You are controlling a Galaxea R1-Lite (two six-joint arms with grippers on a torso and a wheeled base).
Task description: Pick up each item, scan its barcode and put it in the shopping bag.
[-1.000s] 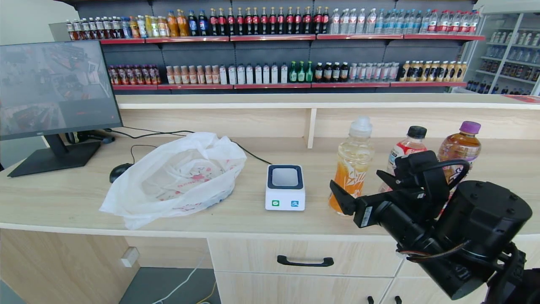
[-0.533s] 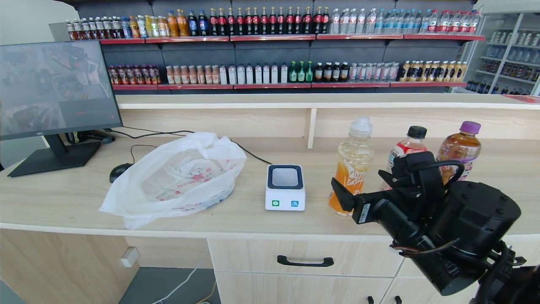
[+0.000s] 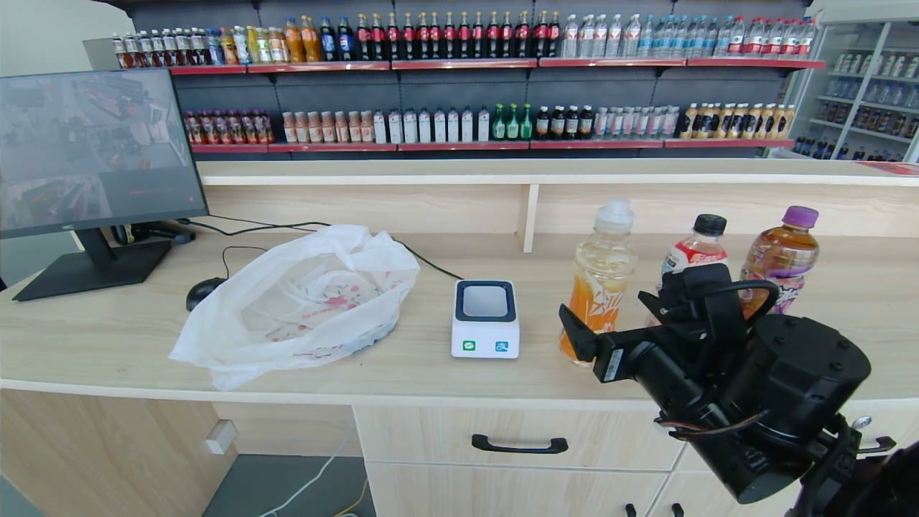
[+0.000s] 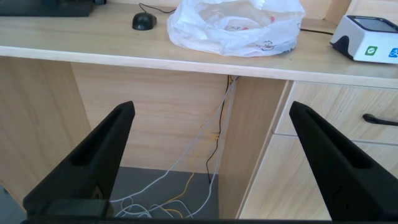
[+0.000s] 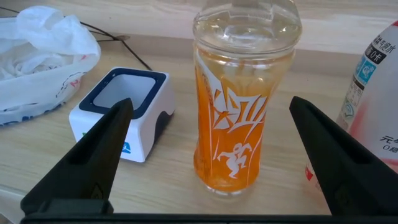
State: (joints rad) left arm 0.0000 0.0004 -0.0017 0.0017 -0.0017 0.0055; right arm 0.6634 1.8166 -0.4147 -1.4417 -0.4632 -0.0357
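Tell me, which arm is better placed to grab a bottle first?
Right: the right gripper, open, faces the orange drink bottle closely; the left gripper points level at the counter's front.

Orange bottle (image 5: 239, 124) before spread right gripper (image 5: 211, 102); scanner (image 5: 121, 115) beside

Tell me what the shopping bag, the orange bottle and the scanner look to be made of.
Shopping bag: probably thin plastic film; translucent white, crumpled, softly glossy.
Orange bottle: clear moulded plastic, it seems; the liquid shows through its glossy wall.
Scanner: hard white plastic casing, smooth; whether the dark-framed top window is glass or plastic is unclear.
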